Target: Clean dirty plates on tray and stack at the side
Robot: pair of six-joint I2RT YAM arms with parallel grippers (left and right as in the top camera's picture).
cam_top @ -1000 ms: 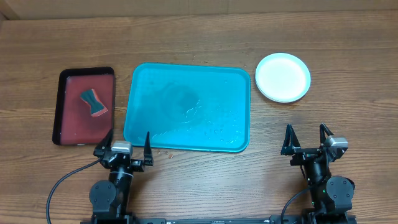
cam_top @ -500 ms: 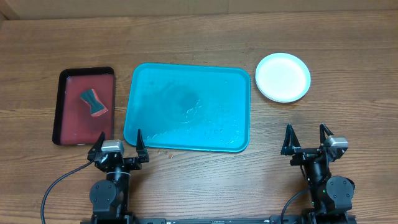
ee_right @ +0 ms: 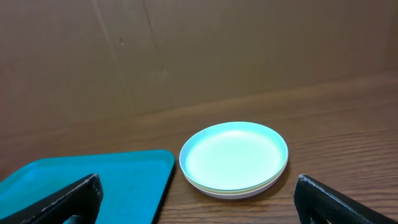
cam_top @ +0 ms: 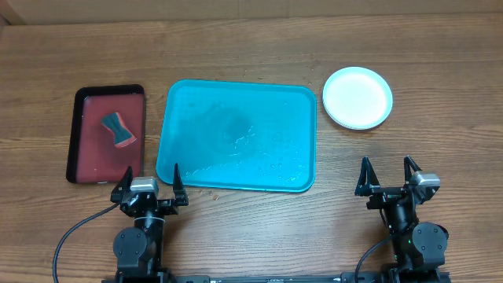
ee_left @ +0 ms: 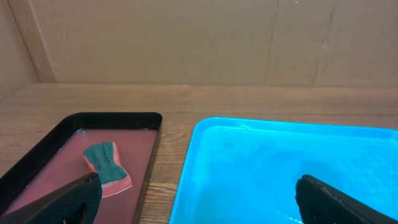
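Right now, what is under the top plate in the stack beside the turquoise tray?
Beneath the top plate, only the rims of the lower plates show, one of them lime-green. Their faces are covered, so any leftover smear cannot be checked.

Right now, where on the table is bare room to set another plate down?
Bare wood lies behind the blue tray and the red tray, right of the plate stack, and in front between the left gripper and right gripper. The blue tray holds only water drops. Tightest: the strip between the trays.
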